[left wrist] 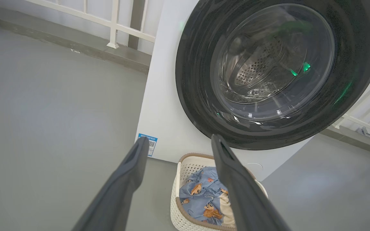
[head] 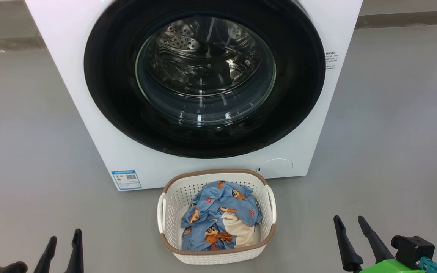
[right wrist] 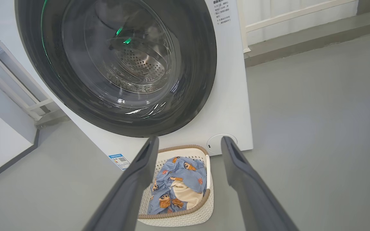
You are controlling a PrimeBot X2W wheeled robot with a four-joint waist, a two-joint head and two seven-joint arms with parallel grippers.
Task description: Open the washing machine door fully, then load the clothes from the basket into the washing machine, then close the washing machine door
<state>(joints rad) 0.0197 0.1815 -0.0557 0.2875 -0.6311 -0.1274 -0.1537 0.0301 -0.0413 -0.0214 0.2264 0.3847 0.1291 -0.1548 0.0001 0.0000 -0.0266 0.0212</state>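
Since the clothes (head: 218, 212) fill the basket (head: 176, 199), its base is mostly hidden.

Nothing is showing legibly: a blue QR-code sticker (head: 126, 179) is sitting below-left of the washing machine door (head: 108, 94), tiny print (head: 331, 60) right of it.

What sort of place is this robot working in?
Probably a laundry corner, perhaps a balcony or test room: a white washing machine stands on a grey floor, a basket of clothes sits before it, and a white railing runs behind.
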